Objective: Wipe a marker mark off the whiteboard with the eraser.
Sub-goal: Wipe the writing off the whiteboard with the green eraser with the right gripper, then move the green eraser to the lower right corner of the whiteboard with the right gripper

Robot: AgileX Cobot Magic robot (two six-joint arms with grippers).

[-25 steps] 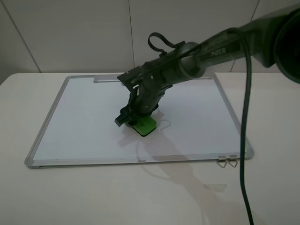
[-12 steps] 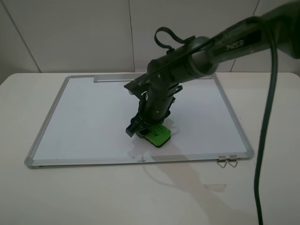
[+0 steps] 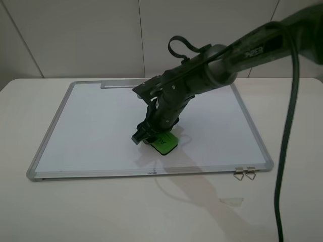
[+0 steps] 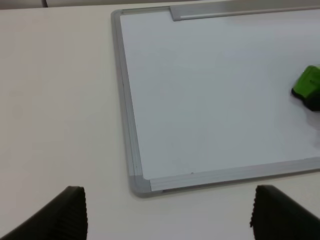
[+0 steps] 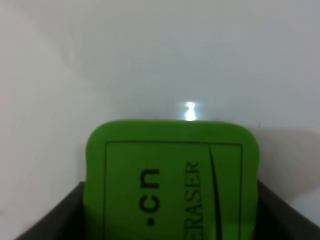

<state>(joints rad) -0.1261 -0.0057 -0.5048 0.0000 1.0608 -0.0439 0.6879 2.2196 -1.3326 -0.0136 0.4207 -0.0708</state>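
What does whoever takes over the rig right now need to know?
Right gripper: shut on the eraser, which rests on the whiteboard, mid-board toward the near edge.
Left gripper: open, empty, over the table off the board's near-left corner.
Done: eraser grasped and set on the board.
Left: wipe off any marker mark that remains; the faint thin line just beside the eraser is only a shadow.

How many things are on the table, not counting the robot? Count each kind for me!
whiteboard: 1
green eraser: 1
metal clips: 2
Total: 4
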